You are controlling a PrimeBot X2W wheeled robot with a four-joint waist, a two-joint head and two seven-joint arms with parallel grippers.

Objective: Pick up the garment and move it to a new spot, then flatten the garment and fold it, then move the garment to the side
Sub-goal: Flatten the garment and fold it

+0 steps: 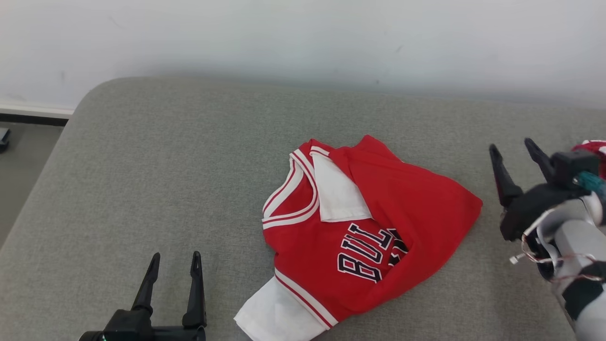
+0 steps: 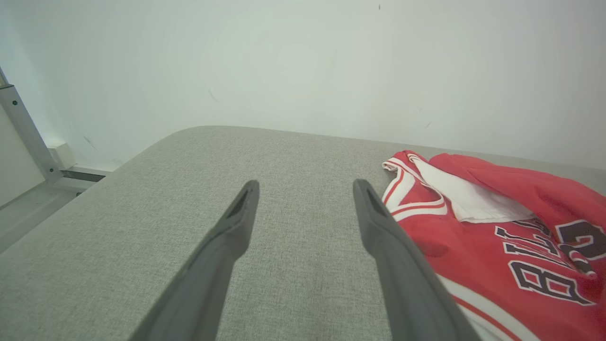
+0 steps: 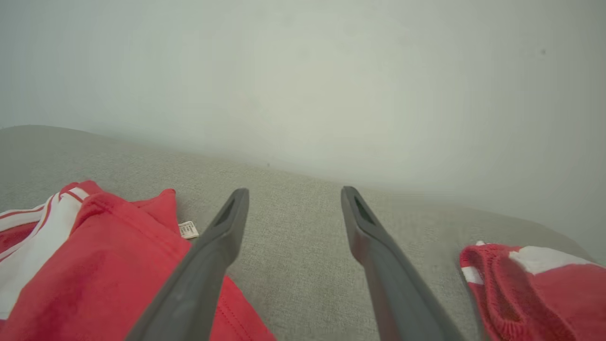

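Observation:
A red and white basketball jersey, the garment [image 1: 360,232], lies folded over on the grey cushion [image 1: 165,166], with dark lettering facing up. It also shows at the right of the left wrist view [image 2: 497,237] and at the lower left of the right wrist view [image 3: 85,265]. My left gripper [image 1: 174,263] stands open at the lower left, apart from the garment, nothing between its fingers [image 2: 236,222]. My right gripper [image 1: 511,151] hangs open just right of the garment's right edge, empty, its fingers [image 3: 227,222] above bare cushion.
A second red and white piece of clothing [image 3: 535,284] lies at the far right of the cushion [image 1: 592,147], behind my right wrist. A pale wall [image 1: 303,38] runs behind the cushion. The cushion's left edge drops to the floor [image 1: 23,156].

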